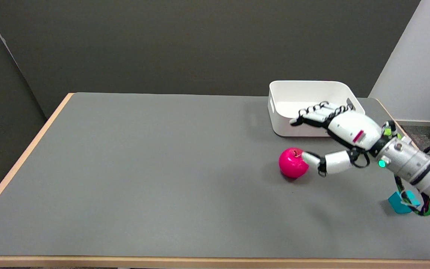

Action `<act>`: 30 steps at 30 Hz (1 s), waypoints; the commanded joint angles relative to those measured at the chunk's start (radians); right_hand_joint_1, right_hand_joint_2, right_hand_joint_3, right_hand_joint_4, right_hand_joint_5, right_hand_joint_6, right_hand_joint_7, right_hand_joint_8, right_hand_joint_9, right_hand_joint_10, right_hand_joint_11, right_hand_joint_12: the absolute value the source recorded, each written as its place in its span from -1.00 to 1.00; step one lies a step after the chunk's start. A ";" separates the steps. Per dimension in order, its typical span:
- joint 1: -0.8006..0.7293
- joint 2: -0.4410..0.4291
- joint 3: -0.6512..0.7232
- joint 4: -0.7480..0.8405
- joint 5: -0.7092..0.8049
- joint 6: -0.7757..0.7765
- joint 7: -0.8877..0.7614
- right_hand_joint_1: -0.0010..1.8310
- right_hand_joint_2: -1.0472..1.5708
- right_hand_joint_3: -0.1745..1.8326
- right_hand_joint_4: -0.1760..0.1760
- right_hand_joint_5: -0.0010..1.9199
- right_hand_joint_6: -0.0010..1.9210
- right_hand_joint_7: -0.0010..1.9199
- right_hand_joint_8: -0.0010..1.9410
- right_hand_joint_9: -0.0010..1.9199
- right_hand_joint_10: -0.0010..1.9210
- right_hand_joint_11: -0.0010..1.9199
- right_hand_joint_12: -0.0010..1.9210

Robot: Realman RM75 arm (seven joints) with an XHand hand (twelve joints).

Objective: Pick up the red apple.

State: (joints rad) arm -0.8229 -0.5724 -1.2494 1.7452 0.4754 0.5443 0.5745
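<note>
Nearest the camera lies a broad stretch of grey tabletop point(144, 186) with a pale wooden edge. At the lower right, a small teal block point(399, 203) sits on the surface under the white forearm, partly crossed by a looping multicoloured cable point(422, 209); it plays no part in the job and lies well apart from the fruit.

Farther in, right of centre, the red apple point(292, 163) rests on the tabletop, stem up and standing free, with nothing else touching it but the robot. The right hand point(343, 136) reaches toward it from the lower right. Its thumb tip touches or nearly touches the apple's right side, while the other fingers point(314, 114) stretch out above and beyond the fruit, apart from it, so the hand is spread and grasps nothing. This looks like a pre-grasp posture: the thumb is set against one side so the remaining fingers can come down over the top and far side and wrap the round body. The apple is not yet lifted.

Behind the hand, a white bin point(280, 112) stands near the tabletop's far right edge, its interior seemingly empty where visible; the outstretched fingers overlap it in this view. Dark wall panels close the scene behind.
</note>
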 commanded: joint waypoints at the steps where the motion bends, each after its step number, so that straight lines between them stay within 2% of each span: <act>1: 0.014 -0.039 -0.150 -0.121 -0.205 0.245 0.033 -0.61 0.29 0.06 0.67 -0.69 -0.40 -0.59 -0.59 -0.67 -0.20 -0.82 0.29; 12: 0.268 -0.034 -0.286 -0.241 -0.242 0.229 0.103 -0.62 0.29 0.06 0.68 -0.69 -0.39 -0.58 -0.58 -0.67 -0.19 -0.82 0.30; 18: 0.340 -0.041 -0.318 -0.291 -0.242 0.234 0.110 -0.63 0.29 0.06 0.69 -0.69 -0.39 -0.58 -0.58 -0.67 -0.19 -0.81 0.30; 30: 0.517 -0.078 -0.473 -0.464 -0.242 0.234 0.160 -0.63 0.29 0.06 0.69 -0.69 -0.39 -0.58 -0.58 -0.67 -0.20 -0.81 0.30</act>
State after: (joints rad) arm -0.5342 -0.6126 -1.5428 1.4795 0.2579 0.7587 0.6652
